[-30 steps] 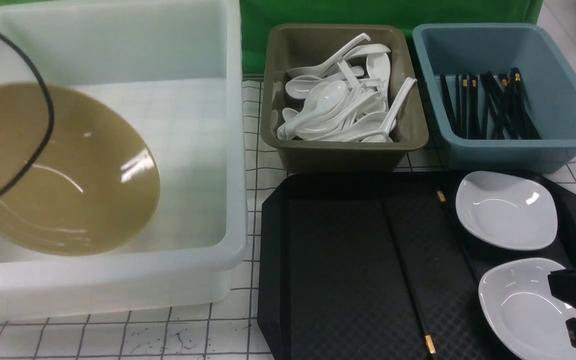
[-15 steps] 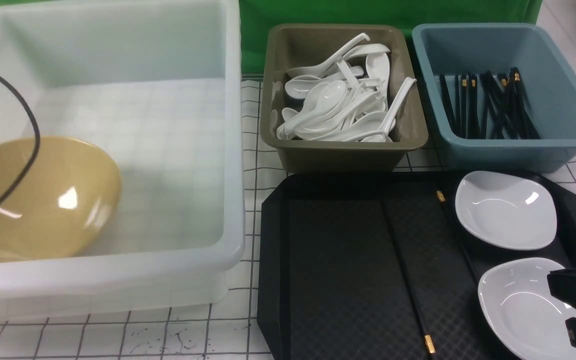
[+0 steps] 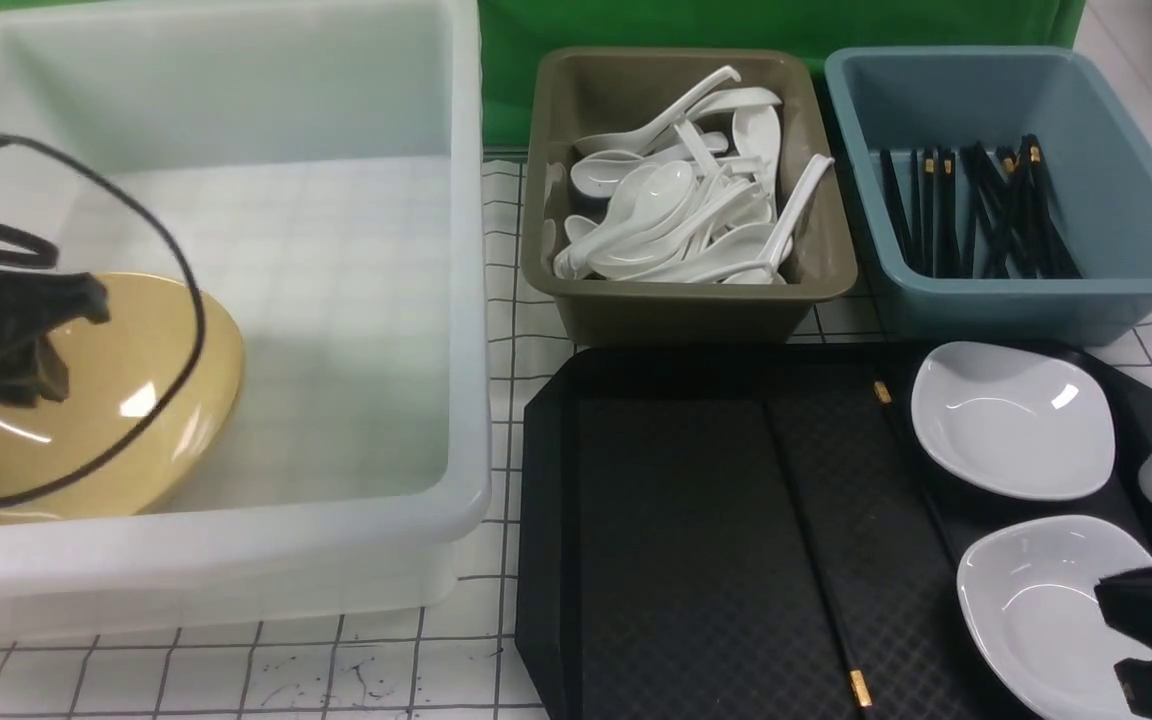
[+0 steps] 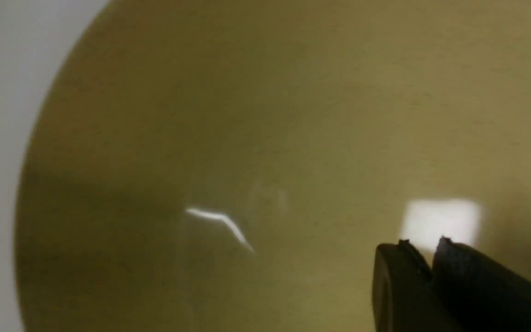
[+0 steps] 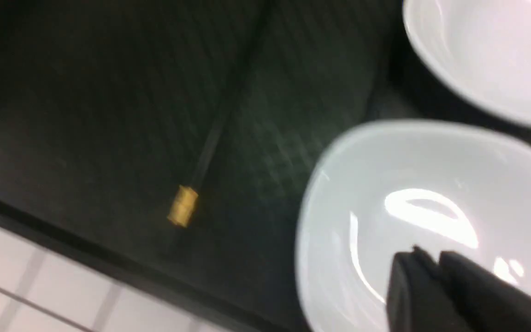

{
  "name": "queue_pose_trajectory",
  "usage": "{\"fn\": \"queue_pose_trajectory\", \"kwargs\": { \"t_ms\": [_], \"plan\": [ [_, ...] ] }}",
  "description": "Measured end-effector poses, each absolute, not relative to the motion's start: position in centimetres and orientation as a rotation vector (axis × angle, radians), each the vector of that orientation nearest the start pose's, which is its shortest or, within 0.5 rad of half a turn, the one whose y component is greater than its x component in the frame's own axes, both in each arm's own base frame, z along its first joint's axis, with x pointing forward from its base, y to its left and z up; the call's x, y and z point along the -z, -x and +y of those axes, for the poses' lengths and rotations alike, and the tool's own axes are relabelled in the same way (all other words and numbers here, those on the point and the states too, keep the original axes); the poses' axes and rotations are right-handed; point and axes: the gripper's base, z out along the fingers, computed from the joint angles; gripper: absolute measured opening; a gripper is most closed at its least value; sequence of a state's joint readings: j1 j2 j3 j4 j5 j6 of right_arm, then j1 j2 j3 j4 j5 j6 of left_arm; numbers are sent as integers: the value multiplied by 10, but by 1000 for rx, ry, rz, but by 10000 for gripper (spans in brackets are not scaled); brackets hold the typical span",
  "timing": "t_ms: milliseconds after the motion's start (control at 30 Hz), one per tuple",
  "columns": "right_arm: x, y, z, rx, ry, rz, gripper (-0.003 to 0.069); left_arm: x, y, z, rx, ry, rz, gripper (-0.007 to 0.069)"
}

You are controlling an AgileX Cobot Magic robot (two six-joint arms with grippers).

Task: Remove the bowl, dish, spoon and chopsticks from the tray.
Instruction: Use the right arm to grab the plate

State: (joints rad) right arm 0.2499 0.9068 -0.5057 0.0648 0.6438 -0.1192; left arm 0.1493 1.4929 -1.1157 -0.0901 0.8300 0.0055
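one bowl (image 3: 186, 380) by tub wall (image 3: 336, 545) | left gripper (image 4: 423, 243) slightly open | right gripper (image 5: 427, 253) unclear

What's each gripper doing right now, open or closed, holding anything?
Left gripper: jaws slightly open, empty, over the bowl.
Right gripper: jaws nearly together over the near dish; grip cannot be told.

This looks like a robotics lab staged as a dish-sorting station: a green backdrop (image 3: 636, 25) hangs behind a desk (image 3: 236, 680) covered in a ruled white grid, where an olive tub (image 3: 676, 310) holds spoons (image 3: 676, 210) and a blue tub (image 3: 1016, 300) chopsticks (image 3: 976, 210).
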Motion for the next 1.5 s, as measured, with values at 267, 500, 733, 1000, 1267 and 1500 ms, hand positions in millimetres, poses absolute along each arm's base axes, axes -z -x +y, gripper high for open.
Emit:
{"fn": "queue_pose_trajectory", "kwargs": {
  "t_ms": [267,500,733,1000,1267,1500],
  "plan": [
    [-235,-187,29,231,422,2653,437,-368,-236,-38,105,-187,2303,-8],
    [-198,-229,30,367,383,2806,533,-401,-158,-27,-5,-240,2071,-8],
    [-169,-242,24,288,210,2922,512,-382,-109,2,-193,-106,1950,-8],
    [-171,-244,26,221,231,2937,277,-353,-69,32,-385,93,1764,-8],
    [-217,-222,31,75,335,2890,119,-314,-51,46,-389,313,1723,-8],
    [-310,-209,53,-167,379,2631,85,-298,-51,43,-359,272,1703,-8]
  ]
}}
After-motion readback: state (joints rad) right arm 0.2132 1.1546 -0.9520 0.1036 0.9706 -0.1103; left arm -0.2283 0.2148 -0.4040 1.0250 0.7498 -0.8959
